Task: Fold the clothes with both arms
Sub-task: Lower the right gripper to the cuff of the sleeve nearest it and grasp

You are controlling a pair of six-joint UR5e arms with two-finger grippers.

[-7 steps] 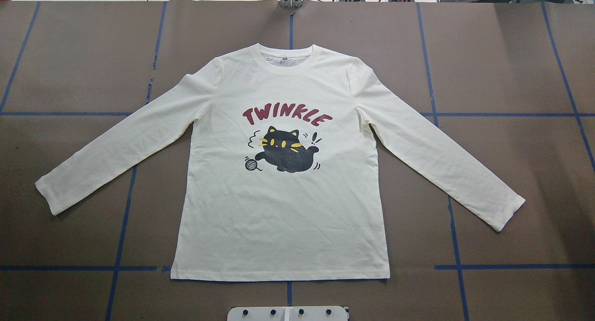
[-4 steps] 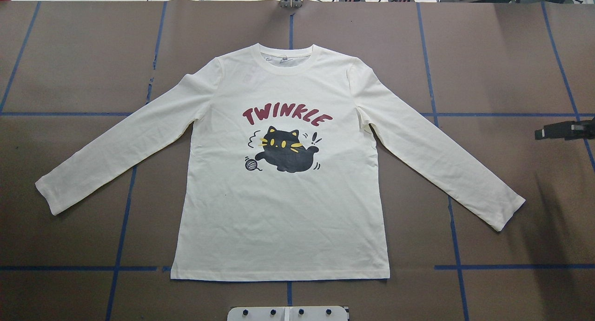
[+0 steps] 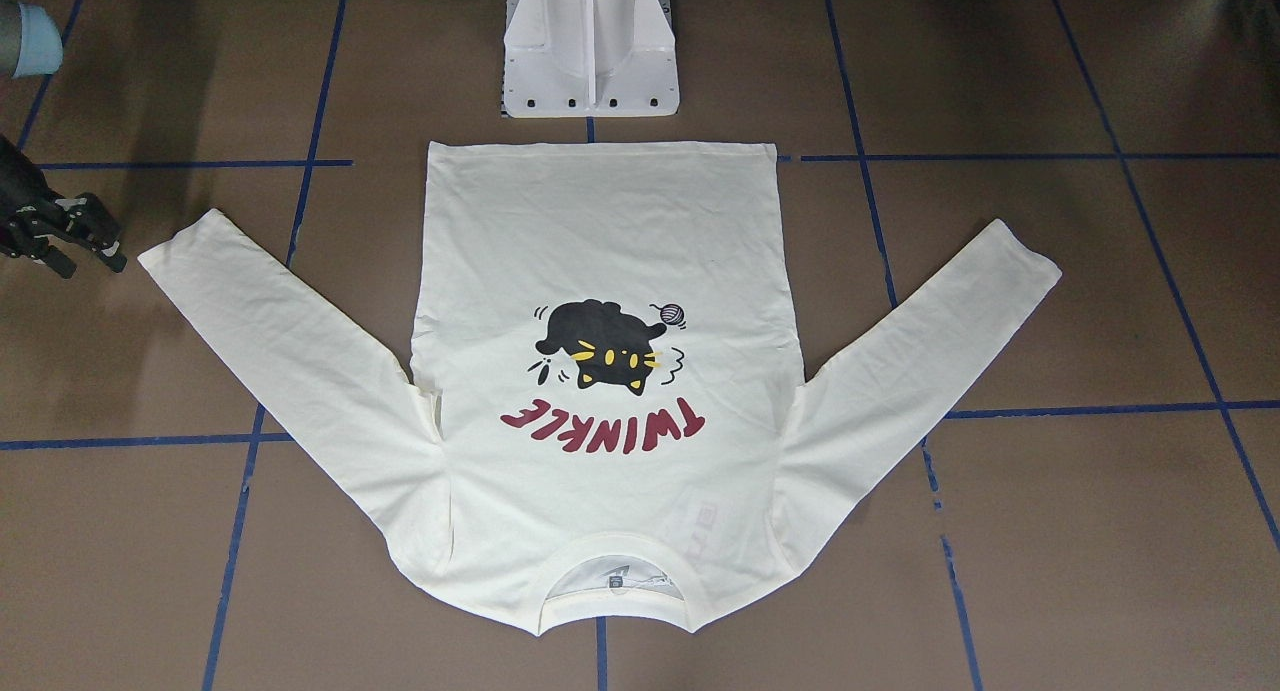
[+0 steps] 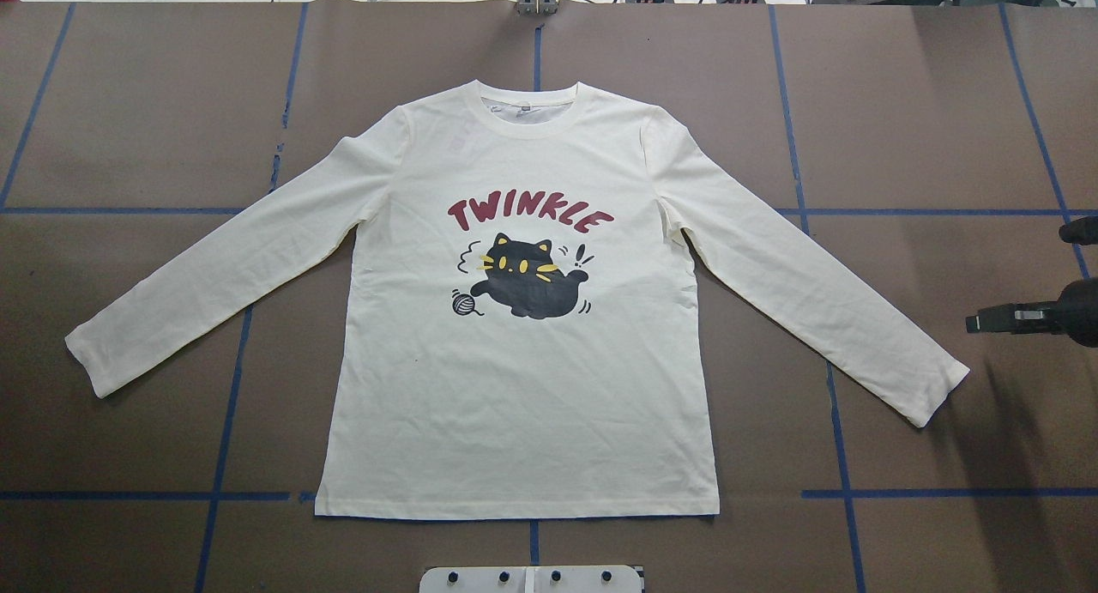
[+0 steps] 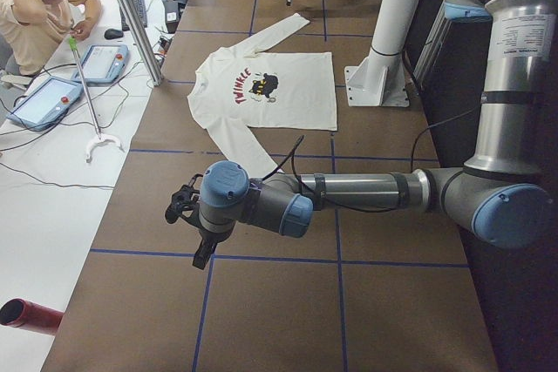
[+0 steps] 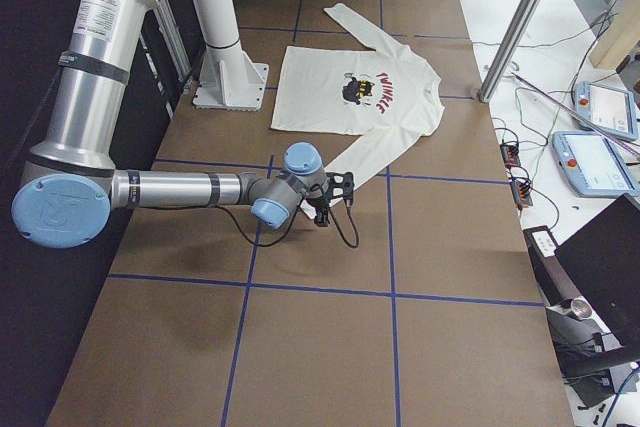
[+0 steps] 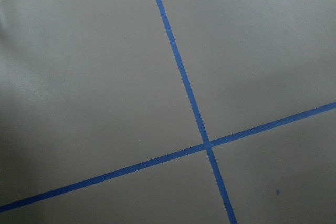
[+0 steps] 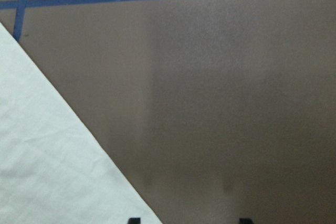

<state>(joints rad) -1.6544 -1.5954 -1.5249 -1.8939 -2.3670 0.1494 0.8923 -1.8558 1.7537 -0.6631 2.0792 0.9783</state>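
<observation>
While the shirt (image 4: 515, 404) lies flat and print-up, the right claw (image 4: 986, 322) hangs spread apart just outside its cuff (image 4: 933, 385).
Left claw (image 5: 187, 215): over bare bench (image 4: 129, 104), clear of cloth; apart or together, cannot tell. Risk, judged: a shallow pinch takes one layer of cuff, or misses; sleeve slips, drags, wrinkles the body.

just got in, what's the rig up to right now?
Folding hasn't begun. The cream T-shirt lies spread flat on the table, print up. The right gripper, open, hovers just beyond the cuff on the robot's right side, not touching it. The left gripper hangs over bare table past the other sleeve; whether it is open cannot be told.
</observation>
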